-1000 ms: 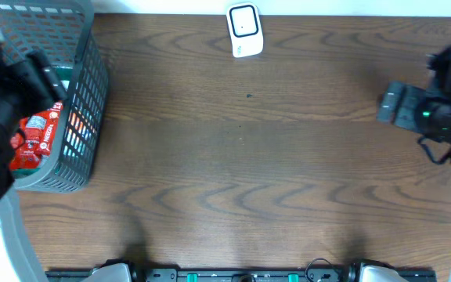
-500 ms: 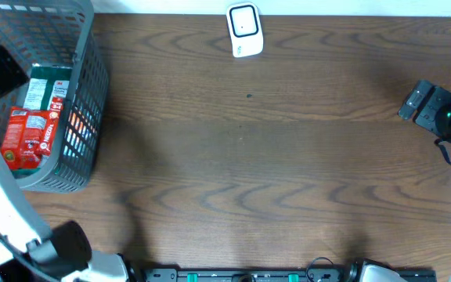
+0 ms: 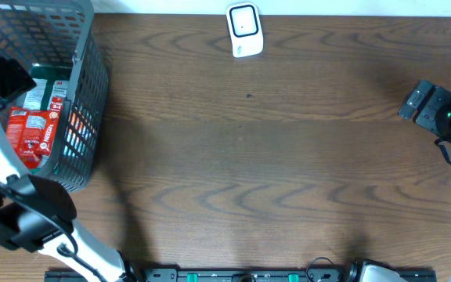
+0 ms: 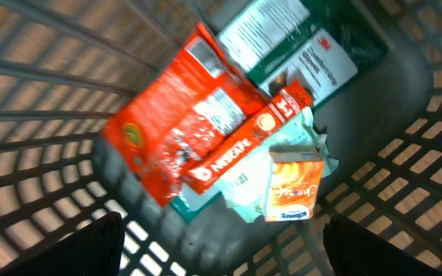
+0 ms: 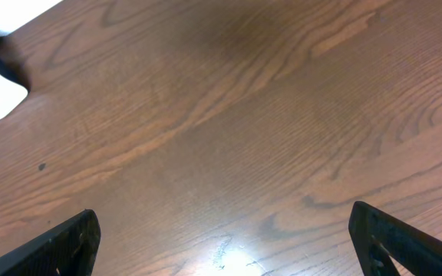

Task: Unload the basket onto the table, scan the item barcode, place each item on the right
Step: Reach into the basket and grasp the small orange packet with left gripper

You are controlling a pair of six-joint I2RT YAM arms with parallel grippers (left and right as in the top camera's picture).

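Hanging over the grey plastic mesh basket (image 3: 84, 102) at the far left, the left hand (image 4: 221, 249) has its two fingers spread wide with nothing between them. Right beneath that hand, on the basket floor, lies a red foil pouch with white lettering (image 4: 183, 146). It is tilted and overlaps a green-and-white flat packet (image 4: 298, 46) on the side farther from the hand. Just right of the pouch, a small orange-and-white carton (image 4: 291, 188) sits on a crumpled pale wrapper (image 4: 240, 195). Moving right across the brown wooden surface (image 3: 249, 172), the white barcode scanner (image 3: 244, 30) stands at the far edge, well apart from both hands. Over at the right, the right hand (image 5: 232, 245) is open too and empty, hovering above the wood, with the scanner ahead and to its left.
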